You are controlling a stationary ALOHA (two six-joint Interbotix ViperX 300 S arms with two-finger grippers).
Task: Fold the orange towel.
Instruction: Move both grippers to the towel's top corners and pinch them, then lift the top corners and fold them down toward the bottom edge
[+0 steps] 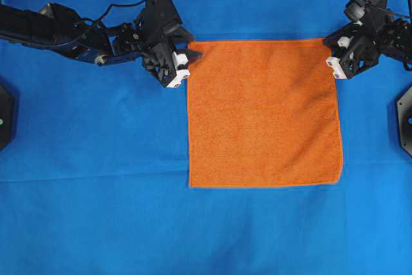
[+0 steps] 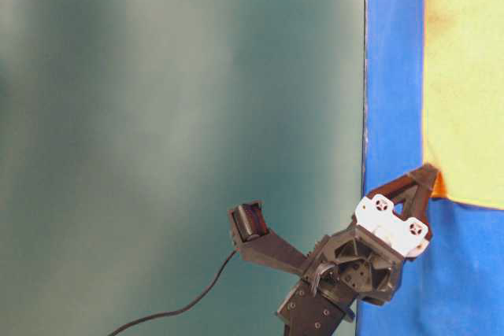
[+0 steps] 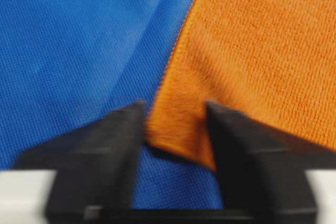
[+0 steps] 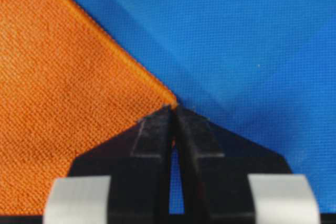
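Orange towel (image 1: 264, 113) lying flat and square on the blue sheet (image 1: 90, 133) over the bench, hem showing all round, no fold in it yet. Two far corners taken up, one by each arm.

Left gripper (image 1: 182, 61) down at the far-left corner. From the left wrist view: corner of the towel poking in between the jaws, gap visible on both sides, jaws partly drawn in but not pressed on the cloth. Not a firm pinch, by the look of it.

Right gripper (image 1: 337, 64) down at the far-right corner. From the right wrist view: jaws closed tip to tip, right at the very point of the corner (image 4: 173, 99). Hard to tell how much cloth is actually caught between them — perhaps only the hem's tip.

Key relation: the whole towel stretching away from both sets of jaws toward the near edge (image 1: 265, 186), far edge running straight across between the two grippers. Each arm equally placed at its own corner, neither nearer. Likely next: lift both corners together and carry the far edge over onto the near one. Risk: uneven grip, one corner slipping free and the fold going skew.
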